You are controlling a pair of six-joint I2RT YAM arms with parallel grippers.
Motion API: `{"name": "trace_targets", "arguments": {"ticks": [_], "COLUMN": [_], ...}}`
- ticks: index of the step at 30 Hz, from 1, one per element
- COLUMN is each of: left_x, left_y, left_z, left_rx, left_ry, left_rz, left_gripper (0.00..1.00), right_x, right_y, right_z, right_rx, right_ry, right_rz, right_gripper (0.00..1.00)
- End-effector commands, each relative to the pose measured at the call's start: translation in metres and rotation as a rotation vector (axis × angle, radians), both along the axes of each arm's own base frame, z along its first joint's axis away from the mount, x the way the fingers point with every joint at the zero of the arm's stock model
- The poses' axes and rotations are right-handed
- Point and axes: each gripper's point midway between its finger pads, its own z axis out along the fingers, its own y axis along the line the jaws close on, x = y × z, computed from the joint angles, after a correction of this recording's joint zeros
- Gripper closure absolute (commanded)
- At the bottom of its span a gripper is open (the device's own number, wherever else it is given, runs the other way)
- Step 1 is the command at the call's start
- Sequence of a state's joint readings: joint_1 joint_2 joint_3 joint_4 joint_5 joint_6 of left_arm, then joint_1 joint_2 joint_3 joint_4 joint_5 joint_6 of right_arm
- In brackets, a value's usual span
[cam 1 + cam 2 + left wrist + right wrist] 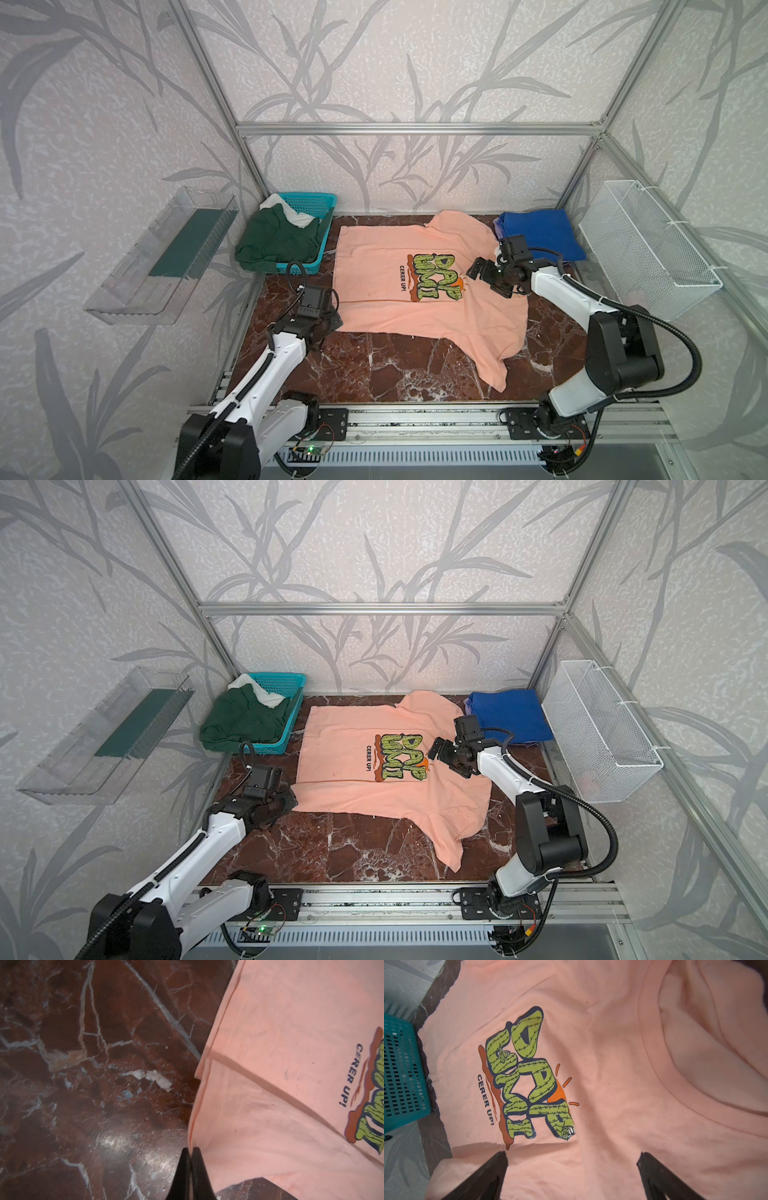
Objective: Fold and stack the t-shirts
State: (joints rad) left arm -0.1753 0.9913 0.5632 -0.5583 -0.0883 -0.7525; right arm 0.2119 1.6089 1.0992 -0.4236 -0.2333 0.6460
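Between the closed jaws of the left gripper (332, 322), in a top view, sat the hem corner of the peach-pink t-shirt (415, 320); the right gripper (488, 280) hung wide open over its print. The left wrist view showed the fingertips (184, 1164) pinching that hem. In the right wrist view, peach cloth lay between the spread jaws.

The printed t-shirt (374, 257) lies spread on the middle of the worktop (395, 365), with the basket (309, 199) just beside its left edge at the rear left corner and the folded t-shirt (540, 232) just beside its rear sleeve at the rear right corner. The basket holds 2 crumpled garments: the front t-shirt (274, 245) spills over its left rim, and the rear t-shirt (291, 214) lies behind it. The left tool (334, 322) sits at the printed t-shirt's near left corner, and the right tool (490, 280) hangs over its right part, in front of the folded t-shirt.
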Motion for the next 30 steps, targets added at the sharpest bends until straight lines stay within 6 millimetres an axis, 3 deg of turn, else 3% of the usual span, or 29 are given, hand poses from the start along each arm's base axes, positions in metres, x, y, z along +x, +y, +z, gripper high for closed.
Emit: {"name": "trace_targets", "arguments": {"ticks": [1,9,21,23,24,26,27,30], "left_x": [-0.025,-0.045,-0.071,-0.067,-0.065,-0.058,-0.051,-0.035], "left_y": [0.018,0.042,0.075,0.072,0.071,0.066,0.061,0.052], "left_z": [-0.008,-0.02,0.005,0.012,0.016,0.024,0.031,0.043], "left_rx": [0.052,0.132,0.254,0.247,0.241,0.23,0.218,0.2], "left_ry": [0.05,0.062,-0.058,-0.088,-0.1,-0.124,-0.144,-0.189], "left_rz": [0.108,0.24,0.342,0.308,0.295,0.258,0.222,0.161], "left_gripper": [1.0,1.0,0.99,0.86,0.78,0.51,0.42,0.23], "right_x": [0.001,0.008,0.007,0.01,0.013,0.02,0.026,0.05], "right_y": [-0.002,-0.004,-0.008,-0.009,-0.009,-0.009,-0.007,-0.003], "right_z": [-0.001,0.001,-0.006,-0.003,-0.013,-0.015,-0.014,-0.011], "right_rx": [-0.027,-0.062,-0.093,-0.099,-0.107,-0.112,-0.107,-0.108], "right_ry": [0.034,0.046,0.061,0.048,0.07,0.068,0.064,0.02], "right_rz": [0.037,0.077,0.083,0.081,0.082,0.082,0.083,0.095], "right_gripper": [0.01,0.01,0.01,0.01,0.01,0.01,0.01,0.01]}}
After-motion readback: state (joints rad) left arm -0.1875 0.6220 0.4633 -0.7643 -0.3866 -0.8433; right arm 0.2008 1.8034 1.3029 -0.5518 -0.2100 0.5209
